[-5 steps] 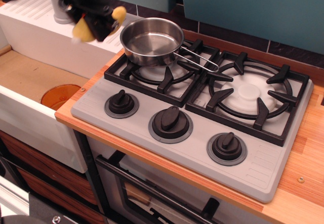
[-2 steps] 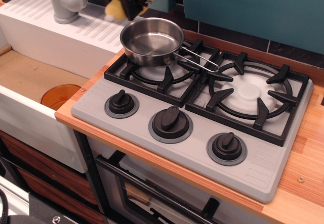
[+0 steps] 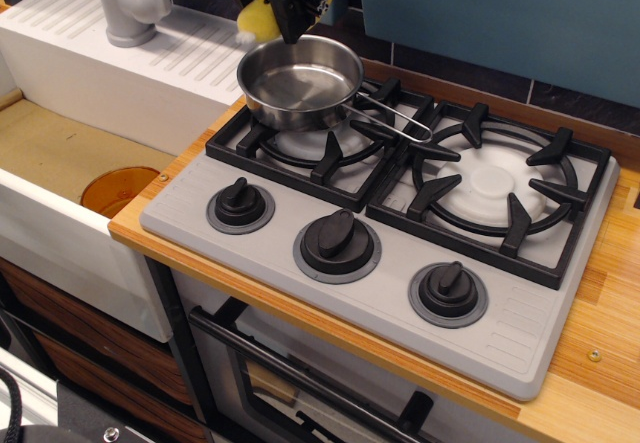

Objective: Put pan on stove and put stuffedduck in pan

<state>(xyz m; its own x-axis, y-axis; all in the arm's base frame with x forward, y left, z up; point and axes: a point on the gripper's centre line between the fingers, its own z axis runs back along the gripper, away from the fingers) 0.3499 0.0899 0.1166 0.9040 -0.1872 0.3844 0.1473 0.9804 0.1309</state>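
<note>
The shiny steel pan (image 3: 300, 85) stands upright on the left burner grate of the grey stove (image 3: 380, 293), its wire handle (image 3: 392, 118) pointing right. The pan is empty inside. My black gripper (image 3: 283, 13) hangs just above the pan's far rim at the top of the view. It is shut on the yellow stuffedduck (image 3: 258, 19), whose body sticks out on the left of the fingers and a bit of yellow shows on the right. The duck is held in the air, apart from the pan.
A white sink (image 3: 70, 178) with a grey faucet (image 3: 130, 3) and an orange bowl lies to the left. The right burner (image 3: 495, 185) is bare. Three black knobs (image 3: 336, 243) line the stove front. A teal wall stands behind.
My gripper has carried the duck to the right, from over the sink's drainboard to just above the pan's far rim. The pan has not moved.
</note>
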